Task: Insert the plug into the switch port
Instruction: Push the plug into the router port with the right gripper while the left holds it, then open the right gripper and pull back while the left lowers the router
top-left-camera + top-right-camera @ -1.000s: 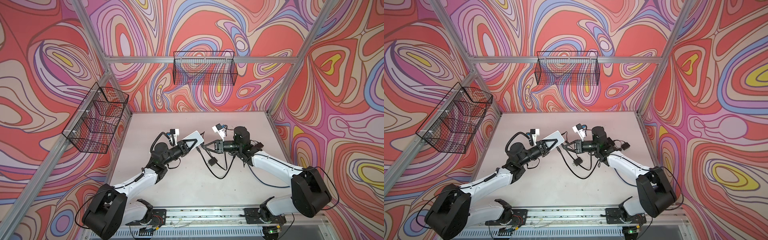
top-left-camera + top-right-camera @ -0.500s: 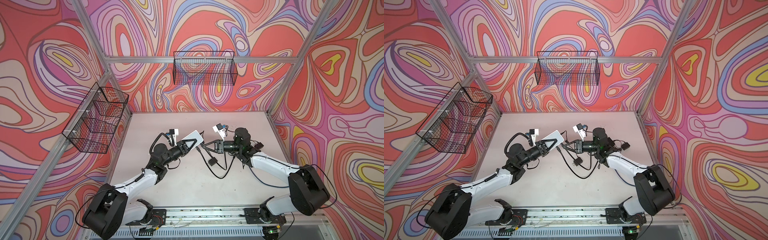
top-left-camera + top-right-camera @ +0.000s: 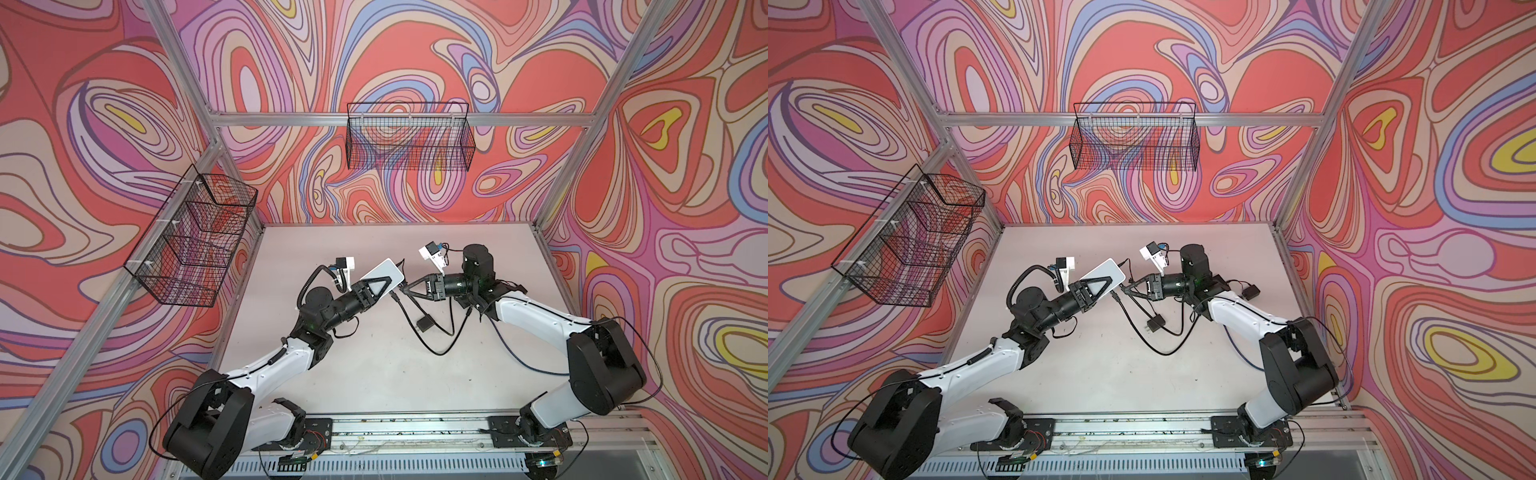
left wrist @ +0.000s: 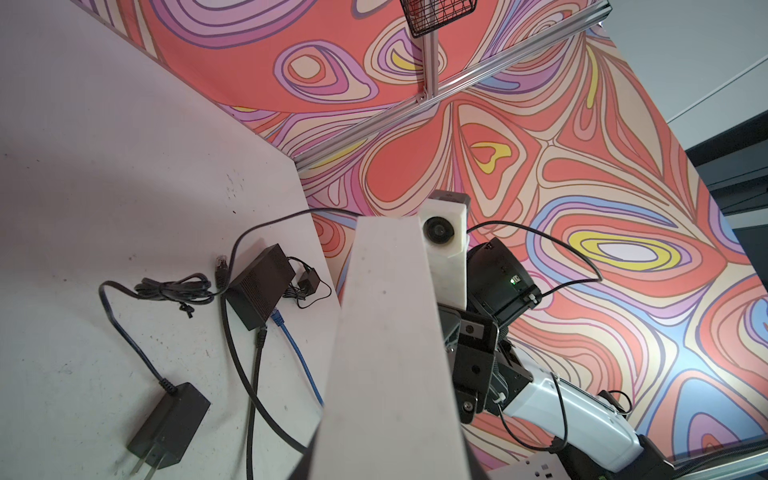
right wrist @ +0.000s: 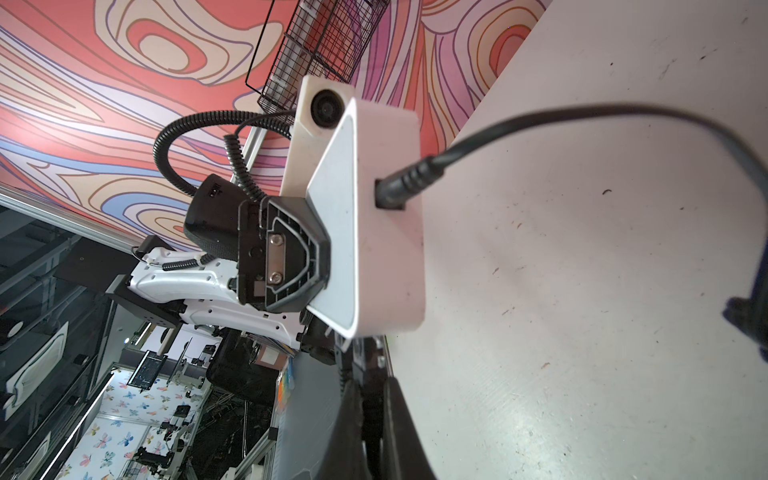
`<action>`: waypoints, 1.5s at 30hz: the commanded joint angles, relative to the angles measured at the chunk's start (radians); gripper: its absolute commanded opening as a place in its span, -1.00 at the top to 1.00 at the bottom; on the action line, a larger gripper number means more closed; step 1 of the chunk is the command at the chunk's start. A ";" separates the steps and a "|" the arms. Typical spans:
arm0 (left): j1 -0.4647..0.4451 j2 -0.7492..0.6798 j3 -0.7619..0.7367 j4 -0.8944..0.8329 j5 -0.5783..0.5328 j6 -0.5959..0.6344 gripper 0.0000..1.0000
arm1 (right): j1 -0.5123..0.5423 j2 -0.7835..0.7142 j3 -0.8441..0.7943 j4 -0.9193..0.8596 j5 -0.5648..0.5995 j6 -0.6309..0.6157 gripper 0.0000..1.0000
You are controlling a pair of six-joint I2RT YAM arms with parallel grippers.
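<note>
Both top views: left end effector clamped on the white switch, held above mid-counter. The right end effector is just right of the switch, pressed together.
Left wrist view: the switch fills the middle. A black power adapter lies on the counter to its left.
Right wrist view: the plug is seated in the switch port. The right fingers pinch a stretch of black cable.
</note>
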 commanded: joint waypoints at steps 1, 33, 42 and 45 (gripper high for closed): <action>-0.126 0.054 -0.078 -0.326 0.577 0.042 1.00 | -0.009 0.001 0.170 0.423 0.252 0.011 1.00; -0.047 0.134 -0.086 -0.130 0.474 -0.105 1.00 | -0.007 0.067 -0.002 0.564 0.250 0.145 0.77; -0.021 0.053 -0.048 -0.405 0.432 0.032 1.00 | -0.005 0.065 0.013 0.441 0.286 0.147 0.72; -0.004 0.067 -0.046 -0.391 0.433 0.031 1.00 | -0.005 0.059 0.002 0.408 0.287 0.127 0.68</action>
